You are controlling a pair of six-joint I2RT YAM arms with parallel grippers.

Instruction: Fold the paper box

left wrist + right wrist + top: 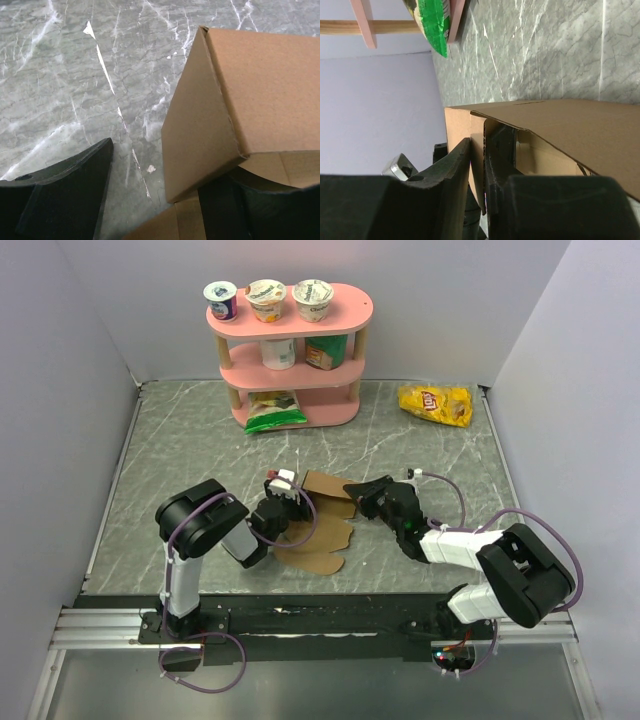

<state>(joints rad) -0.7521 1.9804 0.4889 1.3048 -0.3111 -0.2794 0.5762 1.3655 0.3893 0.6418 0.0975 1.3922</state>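
Paper box [320,518], half-raised, lies between the 2 grippers: right gripper [480,137] pinches 1 wall, left gripper [170,165] gapes around another (not clamped). I'd hold that pinch firm and push along the crease.

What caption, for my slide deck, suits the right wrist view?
Right claw pinches a wall of the half-folded paper box; pink shelf beyond.

paper box [260,85] cut off at right edge, green bag cut off at top
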